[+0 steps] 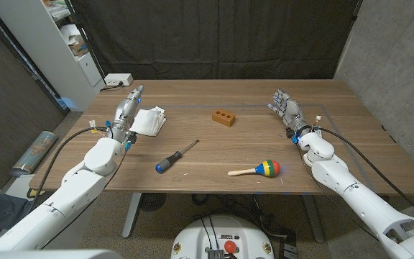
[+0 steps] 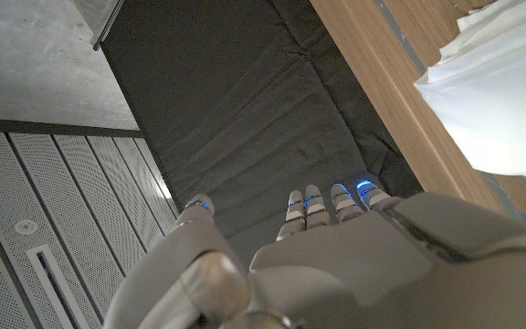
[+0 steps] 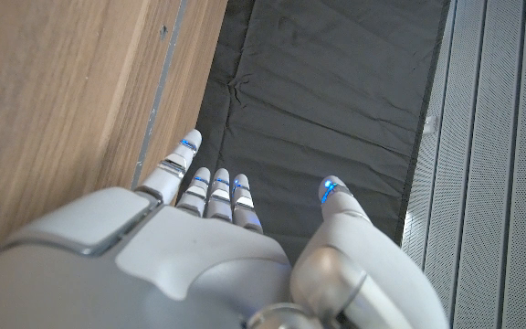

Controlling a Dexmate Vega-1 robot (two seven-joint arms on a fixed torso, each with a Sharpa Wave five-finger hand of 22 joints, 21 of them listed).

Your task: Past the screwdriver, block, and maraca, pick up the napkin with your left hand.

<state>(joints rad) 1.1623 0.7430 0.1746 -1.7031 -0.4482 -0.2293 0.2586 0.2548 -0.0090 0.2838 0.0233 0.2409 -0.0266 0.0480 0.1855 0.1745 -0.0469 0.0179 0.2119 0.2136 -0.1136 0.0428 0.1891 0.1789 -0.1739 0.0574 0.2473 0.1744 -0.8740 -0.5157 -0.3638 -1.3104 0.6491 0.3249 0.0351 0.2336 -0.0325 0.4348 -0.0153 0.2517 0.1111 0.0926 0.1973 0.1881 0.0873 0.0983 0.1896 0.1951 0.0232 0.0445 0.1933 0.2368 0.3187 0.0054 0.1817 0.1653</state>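
Note:
A white folded napkin [image 1: 148,121] lies on the wooden table [image 1: 214,158] at the left; its edge [image 2: 496,100] is bright in the left wrist view. My left hand [image 1: 126,111] stands just left of it, fingers stretched out, holding nothing. A blue-handled screwdriver [image 1: 175,157] lies near the middle front. The orange block [image 1: 223,117] sits at the centre back. The striped maraca [image 1: 259,170] rests at the front right. My right hand [image 1: 286,108] is open at the right, away from all of them.
A white power box [image 1: 118,79] sits at the table's back left corner. A white shelf unit [image 1: 70,36] stands beyond the left edge, and a metal cylinder [image 1: 34,151] lies on the floor there. Black curtain [image 1: 214,36] hangs behind the table.

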